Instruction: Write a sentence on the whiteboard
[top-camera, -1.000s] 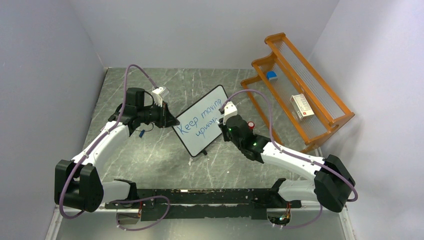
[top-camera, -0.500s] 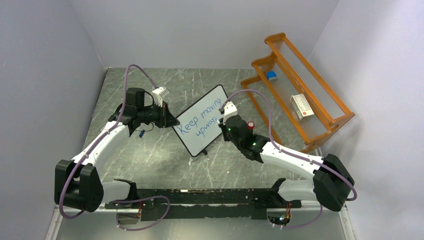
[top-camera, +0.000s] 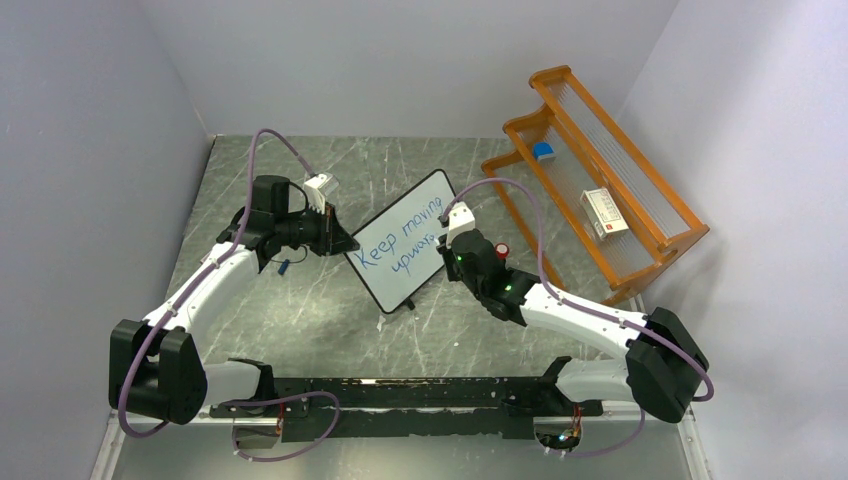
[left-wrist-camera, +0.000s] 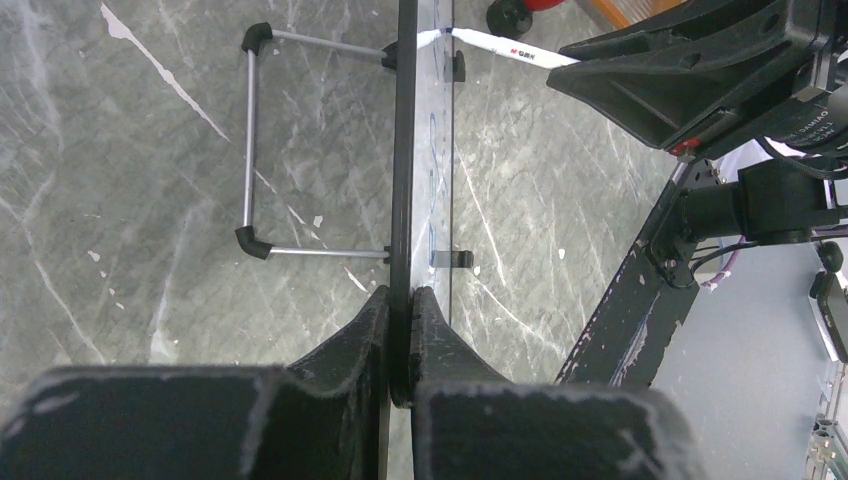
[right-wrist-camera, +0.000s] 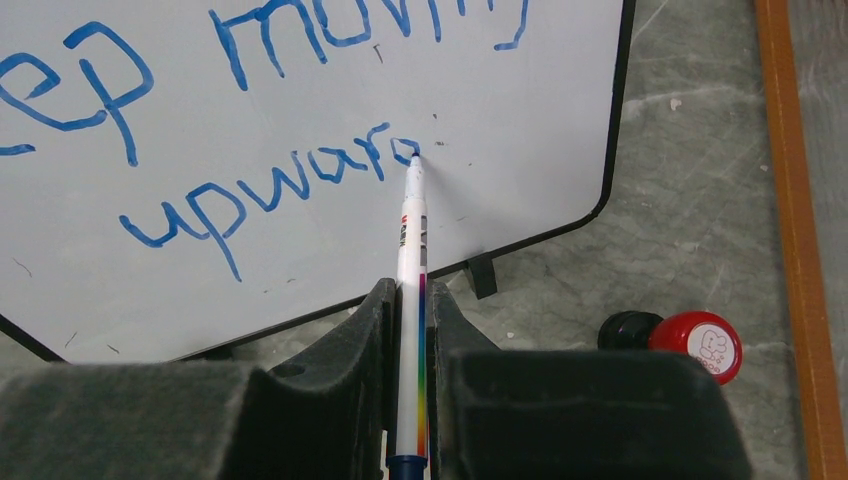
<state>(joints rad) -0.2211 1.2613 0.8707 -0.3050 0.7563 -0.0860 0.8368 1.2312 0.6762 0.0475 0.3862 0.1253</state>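
The small white rectangular whiteboard (top-camera: 393, 287) with its thin black frame is standing tilted on the grey marbled counter (top-camera: 300, 310), between my two arms. The blue handwritten sentence (right-wrist-camera: 265, 185) is reading "upwar" on its lower line. My right tool (right-wrist-camera: 409, 292) is pinching a slim white rainbow-striped marker (right-wrist-camera: 409, 240), whose tip is touching the board just after the "r". My left tool (left-wrist-camera: 400, 297) is pinching the board's black edge. A red-capped round item (right-wrist-camera: 700, 340) is lying beside the board, near the orange rack (top-camera: 686, 236).
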